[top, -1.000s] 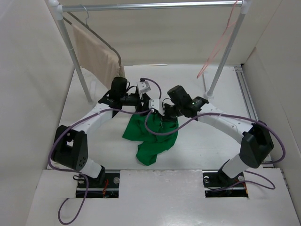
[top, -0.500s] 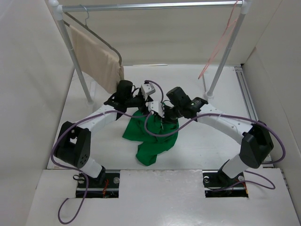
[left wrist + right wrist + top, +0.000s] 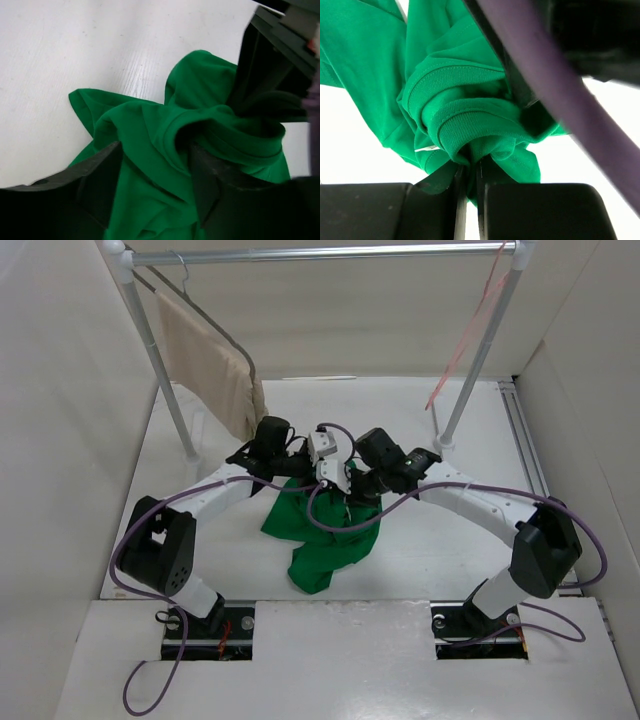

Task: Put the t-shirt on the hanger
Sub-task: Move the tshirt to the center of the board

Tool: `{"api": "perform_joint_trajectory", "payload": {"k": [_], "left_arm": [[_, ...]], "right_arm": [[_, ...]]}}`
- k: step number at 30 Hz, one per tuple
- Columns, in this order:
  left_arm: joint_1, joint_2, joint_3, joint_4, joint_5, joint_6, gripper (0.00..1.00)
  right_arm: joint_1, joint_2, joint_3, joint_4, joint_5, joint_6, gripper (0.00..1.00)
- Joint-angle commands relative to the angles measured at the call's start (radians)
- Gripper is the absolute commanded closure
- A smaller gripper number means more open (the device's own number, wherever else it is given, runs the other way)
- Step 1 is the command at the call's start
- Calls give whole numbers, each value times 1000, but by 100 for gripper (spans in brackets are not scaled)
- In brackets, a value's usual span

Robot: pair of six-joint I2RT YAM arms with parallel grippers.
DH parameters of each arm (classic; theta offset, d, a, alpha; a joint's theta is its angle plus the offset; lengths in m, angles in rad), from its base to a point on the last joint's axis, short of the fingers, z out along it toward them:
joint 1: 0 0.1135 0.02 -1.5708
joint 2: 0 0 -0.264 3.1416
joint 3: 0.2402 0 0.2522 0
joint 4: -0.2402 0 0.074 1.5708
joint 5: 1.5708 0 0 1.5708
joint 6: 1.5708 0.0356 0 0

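**Left arm closes in on the bunched green t-shirt while the right gripper pinches it**

Since a second ago, the left arm has dipped slightly toward the white counter (image 3: 470,540), its wrist still beside the right arm's, and its fingers have drawn in a little; the right arm and the shirt have barely shifted.

At far left, a beige cloth (image 3: 205,365) is draped over a grey metal hanger (image 3: 215,328) hooked on the white rail (image 3: 320,253). Below and to the right of it, the left gripper (image 3: 155,147) is unclenched. Its two dark fingers (image 3: 100,175) stand apart, astride a raised fold of the bright green cotton t-shirt (image 3: 325,535), with cloth bunched between them but not pinched.

The shirt lies crumpled on the counter at the centre. Its upper part is gathered up where the two arms meet, and the rest trails toward the near edge.

Just right of the left gripper, the right gripper (image 3: 471,167) is clenched on a ribbed hem or collar fold of the shirt, its fingers pressed nearly together with green cloth squeezed between them.

At far right, the thin pale pink wire hanger (image 3: 463,340) hangs tilted from the rail's right end, well apart from the shirt.
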Motion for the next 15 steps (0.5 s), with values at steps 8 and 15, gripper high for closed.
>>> {"api": "perform_joint_trajectory", "payload": {"k": [8,15], "left_arm": [[-45,-4,-35,95,-5,-76,100],[51,-67,26,-64,-189,-136,100]], "right_arm": [[-16,-72,-23,138,12,55,100],[-214,-6,59,158,35,193,17]]}}
